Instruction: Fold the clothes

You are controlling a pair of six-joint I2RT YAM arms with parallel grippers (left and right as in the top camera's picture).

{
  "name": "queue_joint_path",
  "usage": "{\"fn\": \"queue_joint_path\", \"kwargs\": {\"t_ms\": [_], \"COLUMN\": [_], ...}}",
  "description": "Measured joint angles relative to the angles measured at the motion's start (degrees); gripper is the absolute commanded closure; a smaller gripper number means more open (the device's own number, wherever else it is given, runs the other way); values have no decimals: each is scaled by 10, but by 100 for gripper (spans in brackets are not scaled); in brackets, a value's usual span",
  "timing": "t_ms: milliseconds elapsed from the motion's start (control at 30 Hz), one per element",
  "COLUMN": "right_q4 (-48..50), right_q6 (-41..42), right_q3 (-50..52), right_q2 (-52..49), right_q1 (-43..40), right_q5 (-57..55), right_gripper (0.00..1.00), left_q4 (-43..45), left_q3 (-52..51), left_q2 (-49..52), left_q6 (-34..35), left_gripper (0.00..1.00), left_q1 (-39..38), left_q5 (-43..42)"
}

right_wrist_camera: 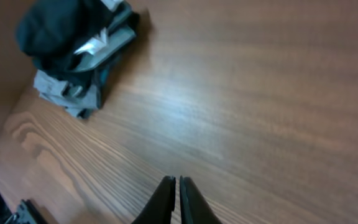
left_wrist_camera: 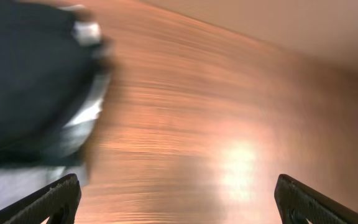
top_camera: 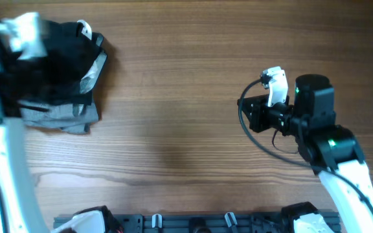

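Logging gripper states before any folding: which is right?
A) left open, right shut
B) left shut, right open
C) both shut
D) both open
A: the left gripper stands spread wide in its wrist view, while the right gripper is closed tip to tip on nothing above the table.

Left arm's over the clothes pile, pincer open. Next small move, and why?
Probably move the left pincer right, away from the black T-shirt. It is open and empty; the shirt lies bunched on the grey garment, not yet spread. The right pincer is shut, well away over the table, so it cannot help yet.
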State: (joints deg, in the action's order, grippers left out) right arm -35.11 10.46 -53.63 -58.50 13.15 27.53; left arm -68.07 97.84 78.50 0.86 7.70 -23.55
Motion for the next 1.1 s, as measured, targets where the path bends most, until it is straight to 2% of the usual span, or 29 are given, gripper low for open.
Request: {"fn": "queue_joint_path", "kwargs": {"t_ms": [33,67,100,133,167,300,433,767,1100], "right_q4": [-9,-13,-14,-13,-10,-3,-19,-31,-52], "right_q6": [0,0,-1,-1,0,0,0,0,38], "right_q3": [-16,-30,-45,-59,-65,-73,-73,-73,-73], "right_q2": [13,26,40,57,69,111,111,111,111], "right_q1": [17,31,41,47,49,49,49,49,49], "right_q5": [-18,-34,-50,-67,-75,-98,-107,-111,-116], "right_gripper": [82,69,52,30,1,0,0,0,0], "left_q4": [5,8,7,4,1,-13,-14,-14,-14], "left_q3": [0,0,0,0,0,0,0,0,0], "left_q2": [-5,-10,-12,-13,-13,-12,-5,0,0], "left_q6": [-5,-7,-8,-3,1,14,16,18,18], "left_gripper": [0,0,0,0,0,0,0,0,0], "left_q1": [-40,-98,-146,-192,-213,-309,-322,-322,-322], "left_q5": [6,27,53,98,122,230,273,295,297]}}
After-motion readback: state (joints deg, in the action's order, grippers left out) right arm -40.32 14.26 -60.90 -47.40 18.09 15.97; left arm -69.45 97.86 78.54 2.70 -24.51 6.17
